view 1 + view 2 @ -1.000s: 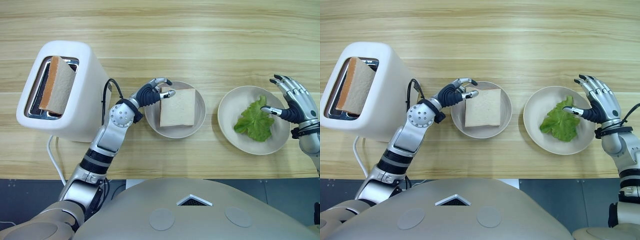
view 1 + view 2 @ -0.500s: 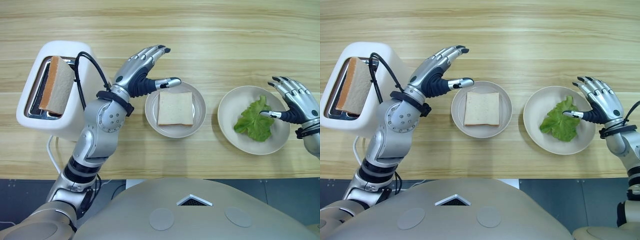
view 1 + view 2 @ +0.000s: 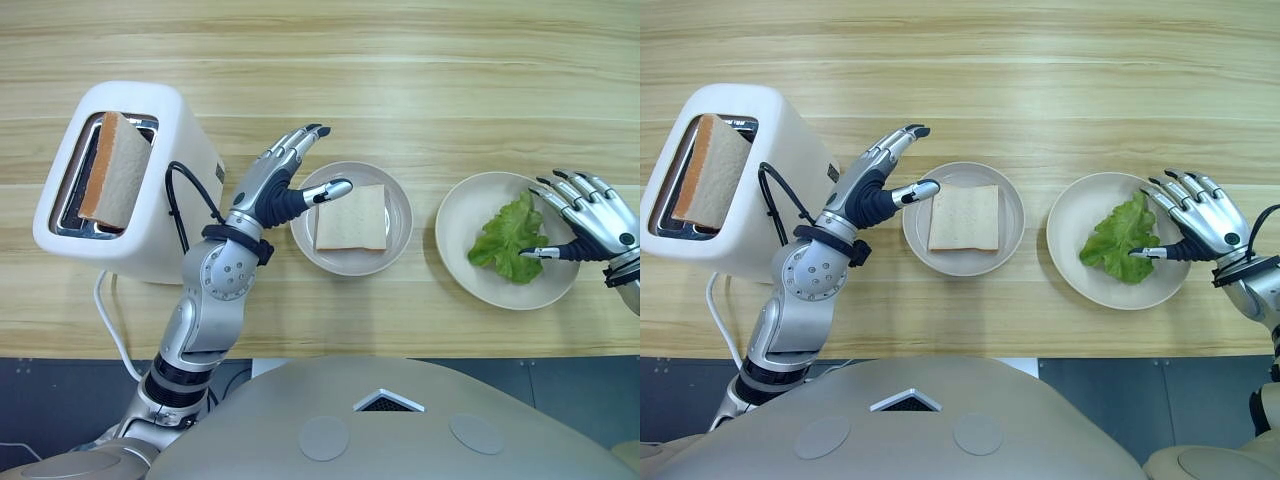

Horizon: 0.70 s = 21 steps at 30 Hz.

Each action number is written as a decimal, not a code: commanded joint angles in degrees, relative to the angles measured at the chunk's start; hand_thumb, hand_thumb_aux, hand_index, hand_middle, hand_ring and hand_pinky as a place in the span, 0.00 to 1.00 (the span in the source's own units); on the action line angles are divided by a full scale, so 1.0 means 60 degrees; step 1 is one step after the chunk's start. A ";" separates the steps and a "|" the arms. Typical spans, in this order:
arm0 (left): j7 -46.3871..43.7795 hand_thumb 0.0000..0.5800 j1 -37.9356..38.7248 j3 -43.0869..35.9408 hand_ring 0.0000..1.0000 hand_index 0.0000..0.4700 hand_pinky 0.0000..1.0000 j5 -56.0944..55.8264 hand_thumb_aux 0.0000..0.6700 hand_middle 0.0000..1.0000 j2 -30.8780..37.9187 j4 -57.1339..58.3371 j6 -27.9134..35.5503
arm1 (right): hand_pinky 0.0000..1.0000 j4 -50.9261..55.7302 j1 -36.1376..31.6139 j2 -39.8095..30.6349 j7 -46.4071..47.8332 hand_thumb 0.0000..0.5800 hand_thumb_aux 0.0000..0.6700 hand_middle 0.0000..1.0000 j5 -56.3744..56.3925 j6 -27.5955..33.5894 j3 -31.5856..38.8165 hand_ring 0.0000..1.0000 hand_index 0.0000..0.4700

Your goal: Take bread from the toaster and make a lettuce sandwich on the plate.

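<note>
- Hovering with fingers (image 3: pixel 298 143) spread wide and nothing in them, my left hand (image 3: pixel 272 188) hangs between the toaster (image 3: pixel 180 125) and the plate (image 3: pixel 352 270), at the plate's 9 o'clock side.
- My left thumb stretches toward 3 o'clock. Its tip is over the plate's rim at about 10 o'clock, just short of the slice of bread (image 3: pixel 350 217). My other fingers point toward 1 o'clock over the bare wooden table (image 3: pixel 420 70).
- That slice of bread lies flat in the middle of the plate with its pale face up. It touches neither of my hands.
- The white toaster sits at the table's 9 o'clock. In its slot stands a second slice (image 3: pixel 115 170), sticking well up out of the top, with its brown crust edge toward 9 o'clock.
- At the bread plate's 3 o'clock, near it but apart from it, is a second plate (image 3: pixel 460 215). It carries a green lettuce leaf (image 3: pixel 508 240), which lies in the plate's middle.
- My right hand (image 3: pixel 598 218) is over that second plate's 3 o'clock rim, its fingers fanned out and gripping nothing. The fingertips point toward 10 o'clock above the leaf's upper right part.
- My right thumb reaches toward 9 o'clock, and its tip is at the leaf's 4 o'clock edge. I cannot tell whether it touches the lettuce or hangs just above it.
</note>
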 commanded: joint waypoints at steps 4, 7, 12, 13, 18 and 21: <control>0.0032 0.00 0.0080 -0.0141 0.00 0.00 0.00 0.0112 0.00 0.00 -0.0175 0.0297 -0.0142 | 0.07 0.0374 -0.0365 0.0126 -0.0320 0.00 0.00 0.07 -0.0093 0.0133 0.0758 0.07 0.00; 0.0025 0.00 0.0086 -0.0123 0.00 0.00 0.00 0.0105 0.00 0.00 -0.0202 0.0337 -0.0182 | 0.08 0.0468 -0.0450 0.0150 -0.0374 0.76 0.51 0.08 -0.0067 0.0146 0.0970 0.08 0.51; 0.0029 0.00 0.0047 -0.0113 0.00 0.00 0.00 0.0086 0.00 0.00 -0.0266 0.0452 -0.0247 | 0.11 0.0554 -0.0521 0.0158 -0.0535 0.95 0.78 0.11 -0.0026 0.0199 0.1257 0.11 0.78; 0.0030 0.00 0.0037 -0.0108 0.00 0.00 0.00 0.0084 0.00 0.00 -0.0283 0.0476 -0.0258 | 0.12 0.0554 -0.0534 0.0155 -0.0568 0.98 0.86 0.12 -0.0021 0.0209 0.1315 0.12 0.86; 0.0045 0.00 0.0071 -0.0070 0.00 0.00 0.00 0.0023 0.00 0.00 -0.0331 0.0575 -0.0319 | 0.11 0.0351 -0.0481 0.0108 -0.0758 1.00 1.00 0.11 0.0065 0.0177 0.1457 0.11 1.00; 0.0039 0.00 0.0090 -0.0053 0.00 0.00 0.00 -0.0033 0.00 0.00 -0.0350 0.0652 -0.0351 | 0.12 0.0167 -0.0424 0.0104 -0.0821 1.00 1.00 0.12 0.0139 0.0058 0.1521 0.12 1.00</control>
